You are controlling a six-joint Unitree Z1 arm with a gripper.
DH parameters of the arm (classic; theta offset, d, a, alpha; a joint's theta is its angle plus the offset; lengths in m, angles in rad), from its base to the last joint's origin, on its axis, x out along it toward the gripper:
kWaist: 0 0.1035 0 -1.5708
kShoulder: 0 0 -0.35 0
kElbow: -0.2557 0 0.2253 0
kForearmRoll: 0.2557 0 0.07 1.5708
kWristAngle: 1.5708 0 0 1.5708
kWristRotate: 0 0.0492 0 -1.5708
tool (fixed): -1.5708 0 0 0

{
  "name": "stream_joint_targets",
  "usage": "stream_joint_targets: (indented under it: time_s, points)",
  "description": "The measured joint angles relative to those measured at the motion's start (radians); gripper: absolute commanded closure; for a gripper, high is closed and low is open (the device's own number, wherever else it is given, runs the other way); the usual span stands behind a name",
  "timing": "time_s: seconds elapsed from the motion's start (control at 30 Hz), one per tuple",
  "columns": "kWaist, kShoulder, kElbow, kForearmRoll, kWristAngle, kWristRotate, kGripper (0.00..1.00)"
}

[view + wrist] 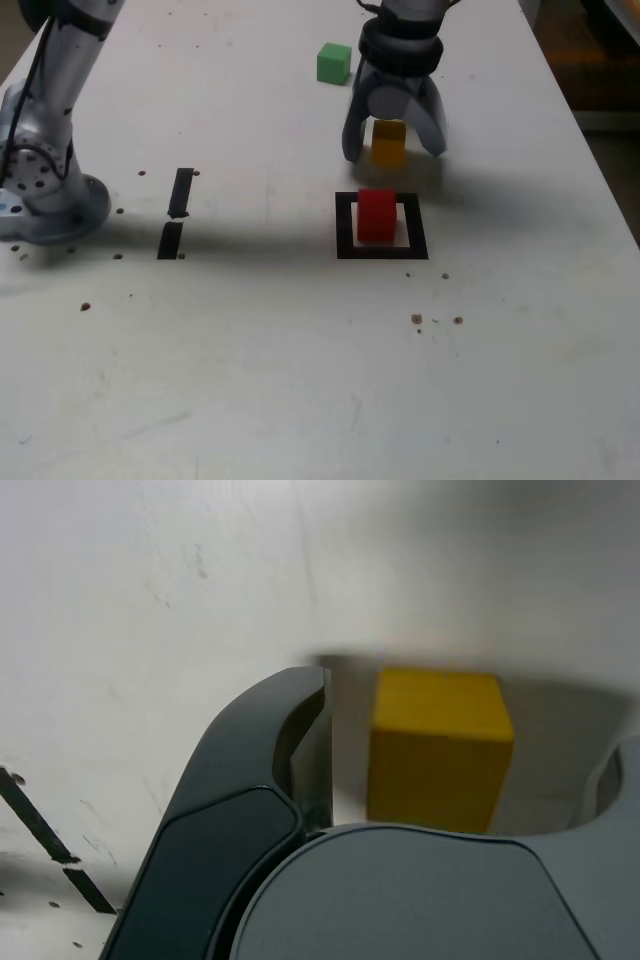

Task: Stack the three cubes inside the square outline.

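the small solid red cube (377, 215) already sits inside the flat black tape square outline (345, 226) on the white worktop (300, 380), so the base of the stack looks placed. the step in hand appears to be picking up the second block: the dark grey two-fingered tool (394, 150) hangs over the small solid yellow cube (389, 143), which rests on the worktop just behind the outline in the exterior view. the tool's jaws stand spread wide, one on each side of the yellow cube, and the wrist view shows a clear gap between the nearer finger and the cube's face (440, 745), so nothing is pinched yet. the small solid green cube (334, 63) lies further back, well apart from the outline and untouched. two short black tape strips (177, 212) lie off toward the exterior view's left, near the arm's base.

the next move likely calls for settling the fingers low around the yellow cube, pressing them onto its sides, then lifting it and setting it squarely on the red cube without nudging it off the outline's interior.
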Motion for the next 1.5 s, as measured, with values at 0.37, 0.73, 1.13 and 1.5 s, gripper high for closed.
stream_joint_targets:
  time_s: [0.37,0.73,1.13,1.5]
  points:
    - [0.004,0.016,0.016,-0.037,0.036,-0.021,0.53]
    - [-0.004,-0.021,0.033,-0.068,0.039,-0.026,0.78]
    - [-0.099,-0.2,-0.034,0.16,0.058,-0.156,0.81]
    - [-0.334,-0.159,-0.102,0.245,-0.021,-0.41,0.81]
